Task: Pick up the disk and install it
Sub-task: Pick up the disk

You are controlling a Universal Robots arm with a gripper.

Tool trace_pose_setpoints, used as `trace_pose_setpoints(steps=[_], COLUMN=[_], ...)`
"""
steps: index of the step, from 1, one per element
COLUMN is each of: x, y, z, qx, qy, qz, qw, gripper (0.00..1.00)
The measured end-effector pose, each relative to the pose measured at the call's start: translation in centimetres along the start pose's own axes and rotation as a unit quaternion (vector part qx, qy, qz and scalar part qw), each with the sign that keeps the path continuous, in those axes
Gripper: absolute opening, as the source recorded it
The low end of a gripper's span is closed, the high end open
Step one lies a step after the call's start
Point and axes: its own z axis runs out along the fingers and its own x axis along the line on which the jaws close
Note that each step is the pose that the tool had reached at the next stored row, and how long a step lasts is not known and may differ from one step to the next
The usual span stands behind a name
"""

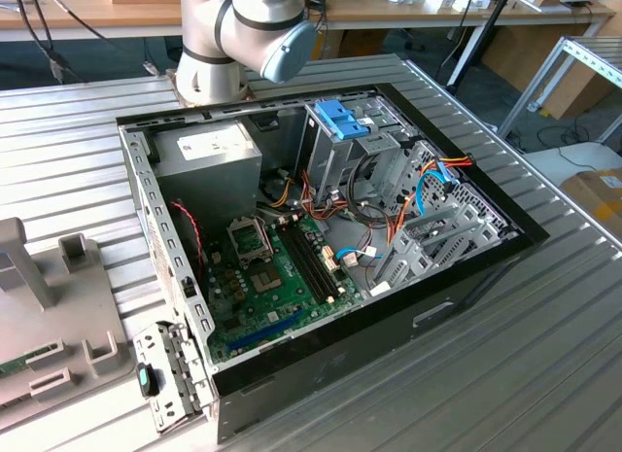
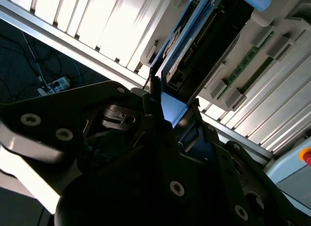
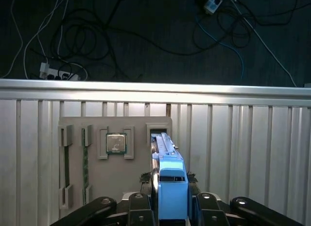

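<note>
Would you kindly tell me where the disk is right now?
In the first wrist view, the disk stands on edge at the gripper, over the slot in the grey fixture plate, beside the processor chip.

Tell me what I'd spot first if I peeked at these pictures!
The big open computer case lying on the ribbed metal table, its green motherboard showing, grabs the exterior view. In the first wrist view, the disk in its bright blue frame stands out at the end effector, against a grey holder tray with a square chip.
</note>
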Motion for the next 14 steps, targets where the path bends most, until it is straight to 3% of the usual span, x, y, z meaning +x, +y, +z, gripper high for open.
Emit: trace_pose_setpoints(steps=[5, 7, 10, 14], x=[0.00, -0.01, -0.02, -0.06], y=[0.00, -0.01, -0.01, -0.02], z=[-0.07, -0.40, -1.23, -3.04], qx=[-0.0002, -0.0003, -0.0002, -0.0002], qy=[0.0001, 0.0001, 0.0001, 0.0001], qz=[0.000, 0.000, 0.000, 0.000], qw=[1.0000, 1.0000, 1.0000, 1.0000], gripper=[0.37, 0.37, 0.37, 0.37])
